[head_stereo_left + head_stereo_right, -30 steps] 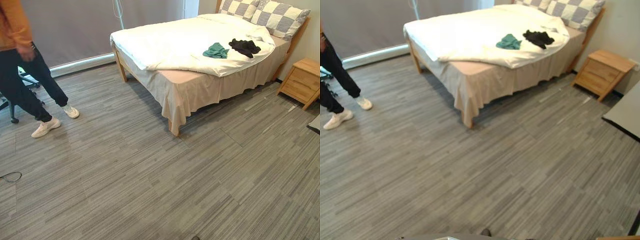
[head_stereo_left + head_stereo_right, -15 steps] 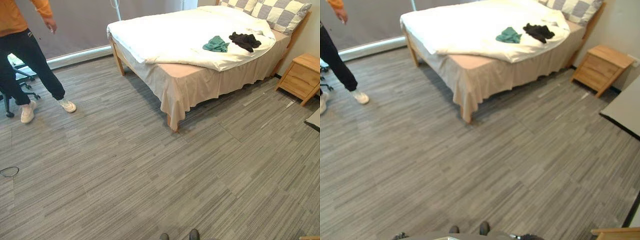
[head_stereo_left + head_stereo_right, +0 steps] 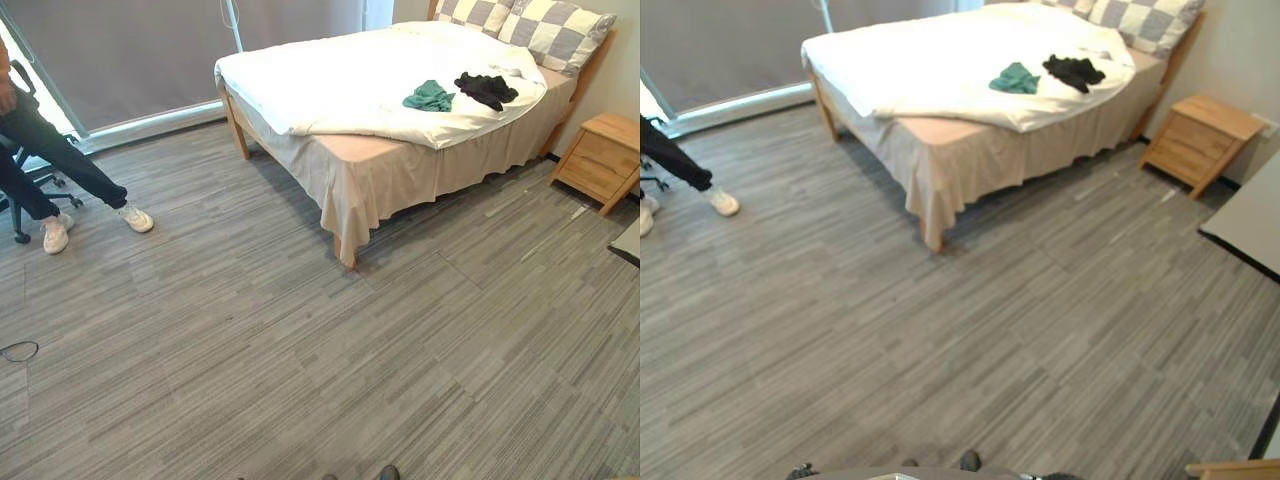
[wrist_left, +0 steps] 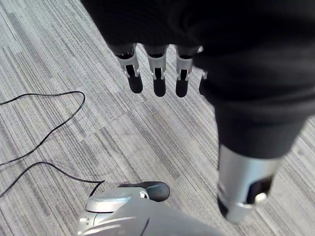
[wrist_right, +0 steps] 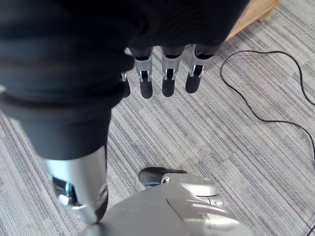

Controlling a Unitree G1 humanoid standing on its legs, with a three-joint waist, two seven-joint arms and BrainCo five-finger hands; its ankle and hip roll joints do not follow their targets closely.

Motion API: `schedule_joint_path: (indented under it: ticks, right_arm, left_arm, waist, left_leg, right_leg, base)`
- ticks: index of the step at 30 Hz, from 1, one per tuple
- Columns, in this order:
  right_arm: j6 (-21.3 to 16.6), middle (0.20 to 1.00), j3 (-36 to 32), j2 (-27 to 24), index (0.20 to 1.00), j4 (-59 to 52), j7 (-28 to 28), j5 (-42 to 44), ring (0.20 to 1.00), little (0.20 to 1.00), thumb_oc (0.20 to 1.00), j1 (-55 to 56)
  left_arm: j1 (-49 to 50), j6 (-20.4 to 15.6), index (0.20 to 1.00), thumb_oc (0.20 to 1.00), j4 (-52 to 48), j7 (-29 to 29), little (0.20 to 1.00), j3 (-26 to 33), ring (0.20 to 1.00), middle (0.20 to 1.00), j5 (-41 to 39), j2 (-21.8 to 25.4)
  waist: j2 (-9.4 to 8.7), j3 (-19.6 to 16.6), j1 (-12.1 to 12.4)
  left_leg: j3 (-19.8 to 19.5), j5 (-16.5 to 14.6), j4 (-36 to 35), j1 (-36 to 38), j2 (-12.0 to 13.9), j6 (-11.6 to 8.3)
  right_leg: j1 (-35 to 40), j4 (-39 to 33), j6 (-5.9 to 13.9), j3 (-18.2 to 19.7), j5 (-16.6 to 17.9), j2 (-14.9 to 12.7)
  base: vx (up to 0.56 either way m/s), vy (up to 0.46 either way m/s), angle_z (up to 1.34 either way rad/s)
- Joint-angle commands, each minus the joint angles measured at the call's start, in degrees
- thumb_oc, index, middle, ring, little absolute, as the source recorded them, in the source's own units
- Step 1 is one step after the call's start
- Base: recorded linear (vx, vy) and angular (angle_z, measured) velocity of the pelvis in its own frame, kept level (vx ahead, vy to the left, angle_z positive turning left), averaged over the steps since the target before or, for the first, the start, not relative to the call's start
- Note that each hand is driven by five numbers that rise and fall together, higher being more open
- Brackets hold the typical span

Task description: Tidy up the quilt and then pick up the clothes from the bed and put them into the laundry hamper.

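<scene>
the step in hand looks like the approach: walk to the bed (image 3: 370, 185) at the far right and stop square to its near side, close enough to reach the white quilt (image 3: 350, 80). the green garment (image 3: 429, 97) and black garment (image 3: 485, 90) lie on it near the pillows (image 3: 540, 25). left robot hand (image 4: 157, 69) and right robot hand (image 5: 165, 73) hang relaxed, fingers straight, holding nothing. the floor (image 3: 300, 350) between is open; mind the nightstand (image 3: 600, 160) at right and the person (image 3: 40, 170) at left.
</scene>
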Motion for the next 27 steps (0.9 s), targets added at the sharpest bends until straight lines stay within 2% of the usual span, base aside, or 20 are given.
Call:
schedule_joint_path:
  ticks: [1,4,8,9,10,11,12,14,16,17,18,19,20,21,25,27]
  right_arm:
    - [0.38,1.000,1.66,0.26,1.000,1.37,-0.43,0.12,1.000,1.000,1.000,-1.34]
    - [0.46,1.000,1.66,0.07,1.000,0.92,-0.95,0.23,1.000,1.000,1.000,-1.77]
    - [0.49,1.000,1.28,-0.03,1.000,0.75,-1.54,0.99,1.000,1.000,1.000,-2.73]
    - [0.15,1.000,1.30,-0.15,1.000,0.78,-1.70,1.71,1.000,1.000,1.000,-3.42]
    - [0.01,1.000,1.38,-0.24,1.000,0.48,-1.62,1.99,1.000,1.000,1.000,-3.64]
    - [-0.57,1.000,1.69,-0.35,1.000,-0.12,-1.53,2.98,1.000,1.000,1.000,-3.48]
    - [-0.61,1.000,1.71,-0.36,1.000,-0.17,-1.56,3.11,1.000,1.000,1.000,-3.45]
    - [-0.60,1.000,1.91,-0.34,1.000,-0.49,-1.29,4.16,1.000,1.000,1.000,-2.91]
    - [-0.13,1.000,2.00,-0.22,1.000,-0.46,-1.15,4.32,1.000,1.000,1.000,-2.56]
    - [0.66,1.000,2.07,0.20,1.000,0.19,-1.31,3.90,1.000,1.000,1.000,-2.15]
    - [0.34,1.000,2.09,0.04,1.000,1.02,-1.19,4.05,1.000,1.000,1.000,-2.50]
    - [-0.17,1.000,1.83,-0.59,1.000,2.55,-0.73,4.37,1.000,1.000,1.000,-3.18]
    - [-0.32,1.000,1.75,-0.76,1.000,2.79,-0.61,4.35,1.000,1.000,1.000,-3.26]
    - [-0.42,1.000,0.89,-0.75,1.000,3.00,-0.63,3.90,1.000,1.000,1.000,-2.80]
    - [-0.35,1.000,-0.08,-0.34,1.000,1.78,-0.95,3.95,1.000,1.000,1.000,-0.80]
    - [0.15,1.000,-0.54,0.08,1.000,1.08,-1.12,4.22,1.000,1.000,1.000,0.50]
  left_arm:
    - [-2.41,-0.70,1.000,1.000,2.26,0.55,1.000,0.60,1.000,1.000,0.32,-1.40]
    - [-2.32,-0.70,1.000,1.000,2.32,-0.02,1.000,1.28,1.000,1.000,-0.31,-1.22]
    - [-3.36,-0.32,1.000,1.000,2.60,-1.02,1.000,1.47,1.000,1.000,-1.18,-0.83]
    - [-4.26,-0.25,1.000,1.000,3.00,-1.51,1.000,1.60,1.000,1.000,-1.24,-0.36]
    - [-4.66,-0.04,1.000,1.000,2.93,-1.64,1.000,1.57,1.000,1.000,-1.45,-0.06]
    - [-4.97,0.04,1.000,1.000,2.97,-1.79,1.000,1.32,1.000,1.000,-1.94,0.26]
    - [-4.97,0.03,1.000,1.000,2.99,-1.79,1.000,1.28,1.000,1.000,-2.00,0.29]
    - [-4.73,0.88,1.000,1.000,2.63,-1.85,1.000,1.18,1.000,1.000,-2.60,0.96]
    - [-4.54,1.16,1.000,1.000,2.60,-2.06,1.000,1.29,1.000,1.000,-2.70,1.21]
    - [-4.38,0.99,1.000,1.000,2.80,-2.65,1.000,1.30,1.000,1.000,-2.16,1.34]
    - [-4.81,0.47,1.000,1.000,2.99,-2.86,1.000,0.78,1.000,1.000,-2.04,1.21]
    - [-5.43,-0.37,1.000,1.000,3.15,-2.49,1.000,-0.44,1.000,1.000,-2.05,0.60]
    - [-5.50,-0.52,1.000,1.000,3.19,-2.31,1.000,-0.77,1.000,1.000,-2.11,0.35]
    - [-5.35,-0.89,1.000,1.000,3.34,-1.41,1.000,-1.52,1.000,1.000,-2.35,-0.76]
    - [-4.10,-0.53,1.000,1.000,3.07,-1.21,1.000,-1.88,1.000,1.000,0.23,-1.67]
    - [-3.10,-0.23,1.000,1.000,3.02,-0.79,1.000,-2.72,1.000,1.000,2.45,-2.24]
  waist:
    - [-1.03,-0.77,-0.11]
    - [-1.26,0.22,-0.04]
    - [-1.07,2.09,0.06]
    - [-1.24,3.24,0.20]
    - [-1.10,3.76,0.38]
    - [0.37,4.77,0.30]
    - [0.33,4.79,0.38]
    - [0.63,6.02,-0.21]
    - [0.40,6.29,-0.36]
    - [-0.83,6.88,-0.69]
    - [-1.37,7.62,-1.40]
    - [-2.45,8.57,-3.25]
    - [-2.41,8.87,-3.67]
    - [-2.52,9.21,-5.44]
    - [-1.84,9.31,-6.80]
    - [-1.46,8.53,-7.46]
  left_leg:
    - [-6.22,-0.27,0.56,-3.24,-1.38,0.62]
    - [-5.78,-1.17,4.44,-5.04,-1.36,0.85]
    - [-6.07,-2.05,8.10,-7.25,-1.84,2.38]
    - [-5.32,-3.18,10.56,-8.79,-2.56,3.74]
    - [-4.60,-3.91,11.38,-9.41,-2.65,4.62]
    - [-3.86,-4.42,12.60,-10.21,-1.66,5.57]
    - [-3.70,-4.52,12.85,-10.40,-1.72,5.64]
    - [-4.33,-5.18,14.52,-10.73,-1.93,5.95]
    - [-4.54,-5.43,14.90,-10.60,-2.30,5.82]
    - [-4.96,-6.53,15.71,-10.45,-3.68,5.24]
    - [-5.58,-7.57,15.95,-10.24,-4.47,5.09]
    - [-6.44,-9.10,15.38,-9.51,-6.41,5.08]
    - [-6.59,-9.56,15.19,-9.04,-6.59,5.10]
    - [-6.87,-10.78,13.94,-6.61,-7.35,5.08]
    - [-6.85,-13.04,12.30,-1.16,-6.09,4.56]
    - [-7.16,-14.52,11.20,2.84,-4.42,3.63]
  right_leg:
    - [-1.36,1.95,5.71,0.18,-0.61,-4.31]
    - [-2.63,5.34,5.69,0.14,-1.53,-5.20]
    - [-5.91,13.43,6.19,0.38,-3.29,-6.86]
    - [-7.99,18.90,6.57,0.99,-3.21,-7.75]
    - [-9.54,25.51,6.62,1.72,-1.41,-8.84]
    - [-15.10,39.28,6.06,2.58,3.89,-9.78]
    - [-15.72,40.17,6.05,2.92,3.98,-9.83]
    - [-20.05,43.24,5.90,3.86,6.28,-8.86]
    - [-20.66,40.93,6.06,3.17,6.81,-8.98]
    - [-20.86,29.59,6.31,1.00,6.58,-9.32]
    - [-21.11,22.98,6.45,0.38,6.25,-8.70]
    - [-22.93,12.09,7.69,1.77,8.07,-7.52]
    - [-22.91,9.92,8.01,2.03,8.80,-7.21]
    - [-23.92,2.49,9.02,2.46,11.65,-6.78]
    - [-23.88,0.74,8.99,0.99,13.55,-7.00]
    - [-23.80,2.75,8.29,-0.18,12.81,-7.05]
  base:
    - [0.00,0.000,0.00]
    - [0.02,0.082,0.00]
    - [-0.02,0.119,0.01]
    - [-0.01,0.152,0.01]
    - [-0.02,0.254,-0.01]
    - [-0.03,0.181,-0.05]
    - [0.01,0.158,-0.21]
    - [0.13,0.041,-0.38]
    - [0.21,-0.032,-0.04]
    - [0.26,-0.098,-0.02]
    - [0.42,-0.123,-0.21]
    - [0.28,-0.057,-0.23]
    - [0.51,-0.001,-0.08]
    - [0.41,0.027,0.21]
    - [0.49,-0.033,0.36]
    - [0.73,-0.145,0.28]
